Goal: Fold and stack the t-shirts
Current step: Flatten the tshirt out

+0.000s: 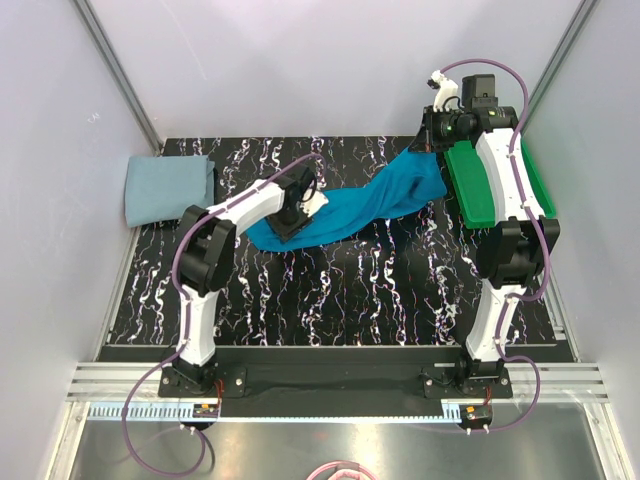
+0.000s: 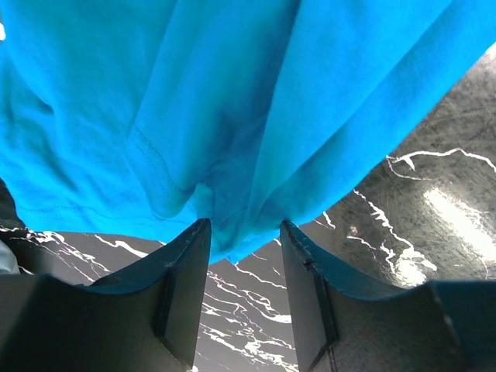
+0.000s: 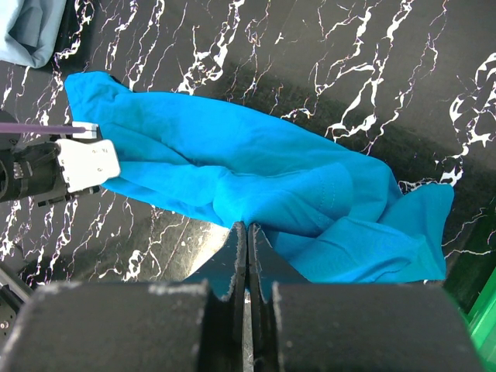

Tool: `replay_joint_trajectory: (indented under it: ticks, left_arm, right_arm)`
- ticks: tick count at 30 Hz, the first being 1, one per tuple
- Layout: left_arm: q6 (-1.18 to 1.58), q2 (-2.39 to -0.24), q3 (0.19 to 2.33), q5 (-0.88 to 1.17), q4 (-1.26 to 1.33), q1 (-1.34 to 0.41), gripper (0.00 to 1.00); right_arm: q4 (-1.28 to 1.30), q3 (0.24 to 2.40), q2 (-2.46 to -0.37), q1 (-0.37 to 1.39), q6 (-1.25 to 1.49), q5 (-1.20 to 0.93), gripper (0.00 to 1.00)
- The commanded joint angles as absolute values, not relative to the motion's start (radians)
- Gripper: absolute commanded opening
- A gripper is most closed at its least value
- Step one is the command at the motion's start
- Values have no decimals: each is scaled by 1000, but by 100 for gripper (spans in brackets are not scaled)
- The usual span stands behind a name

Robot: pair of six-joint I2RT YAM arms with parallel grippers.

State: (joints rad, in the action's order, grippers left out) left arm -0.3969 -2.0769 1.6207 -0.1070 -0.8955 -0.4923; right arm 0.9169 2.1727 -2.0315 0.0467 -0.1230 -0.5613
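The top camera looks down from behind the arms (image 1: pixel 215 250) on the whole table (image 1: pixel 340 290); the left wrist camera faces the teal shirt (image 1: pixel 350 210) very near, the right from higher; all share it.

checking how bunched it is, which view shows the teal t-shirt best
Right wrist view: nearly the whole teal t-shirt in frame, folds clear. Top external shows it smaller, one end under the left arm. Left wrist shows only a hemmed edge close up.

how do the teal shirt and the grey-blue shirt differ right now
The teal shirt lies rumpled and stretched out across mid-table; the grey-blue shirt sits folded in a neat rectangle at the far left. The teal one is bright, the grey-blue one pale. Both are on the black table.
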Motion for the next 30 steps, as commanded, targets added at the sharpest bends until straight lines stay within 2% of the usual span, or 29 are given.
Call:
replay_joint_trajectory:
  ticks: [1, 11, 14, 15, 24, 26, 30]
  left_arm:
    - [-393, -2074, 1675, -89, -891, -476, 46]
    - [-396, -2077, 1683, -94, -905, -437, 45]
    - [-396, -2083, 1684, -86, -905, -431, 38]
    - [-396, -2088, 1686, -78, -910, -428, 29]
    - [-397, -2106, 1713, -37, -951, -408, 12]
    - [-400, -2106, 1717, -28, -959, -408, 2]
    - [-399, -2082, 1723, -21, -962, -394, 0]
  right_arm:
    - [891, 2210, -2011, 48, -126, -561, 0]
    - [887, 2215, -2017, 49, -124, -565, 0]
    - [887, 2215, -2017, 49, -124, -565, 0]
    - [887, 2214, -2017, 48, -124, -563, 0]
    - [885, 2212, -2011, 48, -124, -560, 0]
    - [885, 2209, -2011, 48, -124, -560, 0]
    - [884, 2207, -2003, 48, -130, -546, 0]
